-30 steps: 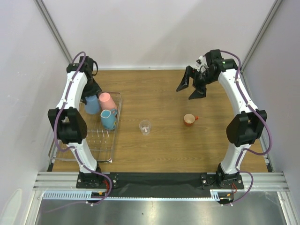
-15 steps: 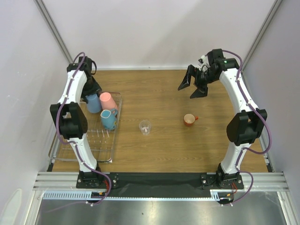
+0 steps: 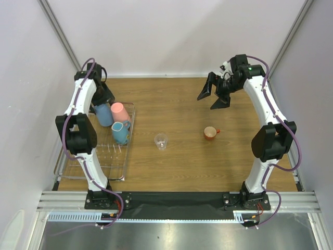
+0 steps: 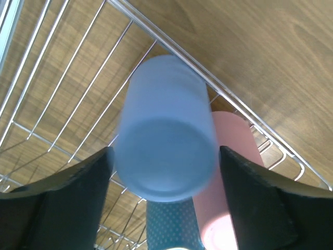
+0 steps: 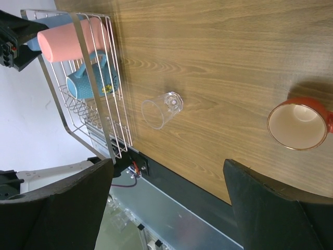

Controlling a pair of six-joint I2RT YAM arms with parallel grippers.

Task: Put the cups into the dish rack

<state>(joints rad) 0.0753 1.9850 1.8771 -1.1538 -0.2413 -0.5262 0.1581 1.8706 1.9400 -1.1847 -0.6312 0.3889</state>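
Note:
The dish rack [image 3: 126, 156] stands at the table's left. In it lie the light-blue tumbler [image 3: 102, 115], the pink tumbler [image 3: 120, 111] and the blue-grey mug [image 3: 120, 132]. My left gripper [image 3: 104, 98] is open at the rack's far end, its jaws either side of the light-blue tumbler's [image 4: 166, 130] base with small gaps. The pink tumbler [image 4: 229, 156] and mug [image 4: 169, 229] lie beyond it. The tiny clear glass [image 3: 161, 141] stands mid-table. The orange mug [image 3: 210, 133] stands to its right. My right gripper [image 3: 210, 96] is open and empty, high above the far right.
The right wrist view shows the rack [image 5: 86, 104], the clear glass [image 5: 161, 109] and the orange mug [image 5: 297, 126] from above. The black strip [image 3: 171, 198] and metal rail run along the table's near edge. White walls close in on three sides.
My left gripper has drawn back a little toward the rack's far end, uncovering more of the light-blue tumbler. My right gripper has shifted slightly farther back.

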